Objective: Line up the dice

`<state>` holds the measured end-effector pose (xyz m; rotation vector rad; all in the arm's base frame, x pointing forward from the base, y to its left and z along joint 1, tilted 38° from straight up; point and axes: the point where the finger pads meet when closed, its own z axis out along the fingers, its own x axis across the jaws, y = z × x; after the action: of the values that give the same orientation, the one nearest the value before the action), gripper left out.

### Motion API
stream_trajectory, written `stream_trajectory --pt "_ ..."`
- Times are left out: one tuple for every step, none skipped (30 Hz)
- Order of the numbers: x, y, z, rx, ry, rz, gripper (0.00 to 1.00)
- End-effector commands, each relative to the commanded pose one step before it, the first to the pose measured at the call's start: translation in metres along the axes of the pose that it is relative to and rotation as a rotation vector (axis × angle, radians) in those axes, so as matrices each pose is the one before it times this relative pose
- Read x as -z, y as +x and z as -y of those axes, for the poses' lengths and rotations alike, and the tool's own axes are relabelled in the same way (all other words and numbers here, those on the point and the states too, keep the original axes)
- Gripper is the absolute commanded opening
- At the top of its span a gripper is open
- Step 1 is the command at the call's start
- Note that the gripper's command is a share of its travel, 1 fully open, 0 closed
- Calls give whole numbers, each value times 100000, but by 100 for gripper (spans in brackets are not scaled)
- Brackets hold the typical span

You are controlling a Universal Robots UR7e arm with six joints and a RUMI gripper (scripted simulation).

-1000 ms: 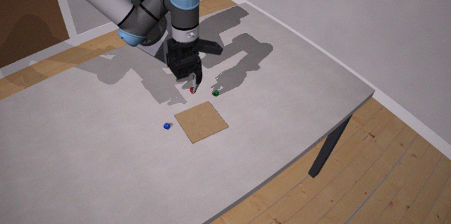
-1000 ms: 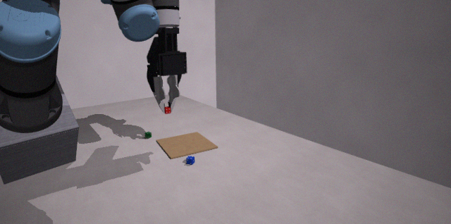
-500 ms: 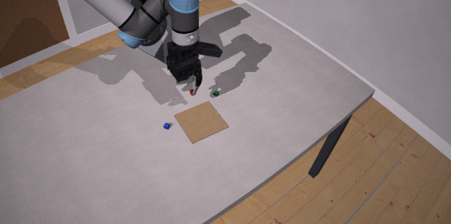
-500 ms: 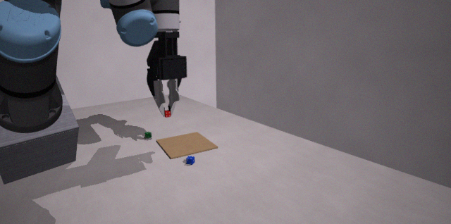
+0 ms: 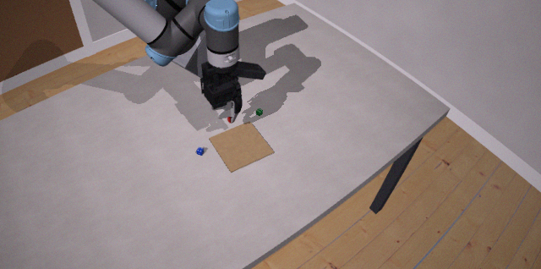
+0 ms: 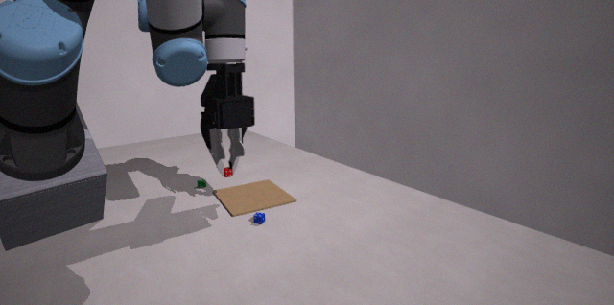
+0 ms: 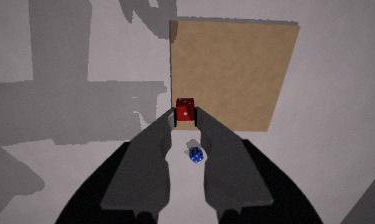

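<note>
My gripper [image 5: 230,118] is shut on a red die [image 6: 228,171] and holds it above the table, just off the near edge of the brown mat [image 5: 241,146]. In the wrist view the red die [image 7: 185,109] sits between my fingertips over the mat's corner [image 7: 228,75]. A green die [image 5: 259,112] lies on the table beside the mat's corner toward the base; it also shows in the exterior view [image 6: 201,183]. A blue die [image 5: 199,150] lies on the table just off the mat's other side, also seen in the exterior view [image 6: 259,218] and the wrist view [image 7: 196,155].
The robot's base block [image 6: 48,199] stands at the table's back. The table edge [image 5: 338,201] runs along the front right, with a wall [image 6: 451,94] beyond the far side.
</note>
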<state>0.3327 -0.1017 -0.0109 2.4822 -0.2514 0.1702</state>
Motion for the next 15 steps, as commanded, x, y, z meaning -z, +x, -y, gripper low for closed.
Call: stream_trajectory --pt "-2127 137 4 50 231 -1312 0" --pt "-294 1 -5 0 2 -1 0" --pt "-282 0 -5 0 1 -1 0" --pt "-269 2 -4 0 3 0 0" --pt "-256 0 -5 0 1 -1 0" --pt "-241 2 -4 0 2 0 0" --pt "-226 -1 -4 0 1 -1 0" --pt "-209 2 -3 0 2 0 0" --pt "-193 0 -4 0 1 -1 0" --pt "-175 1 -3 0 1 0 0" --pt "-158 1 -3 0 1 0 0" --pt "0 0 0 0 0 0 0" --pt "0 0 0 0 0 0 0" --pt "-140 0 -3 0 1 -1 0" --pt "-122 0 -2 0 1 0 0"
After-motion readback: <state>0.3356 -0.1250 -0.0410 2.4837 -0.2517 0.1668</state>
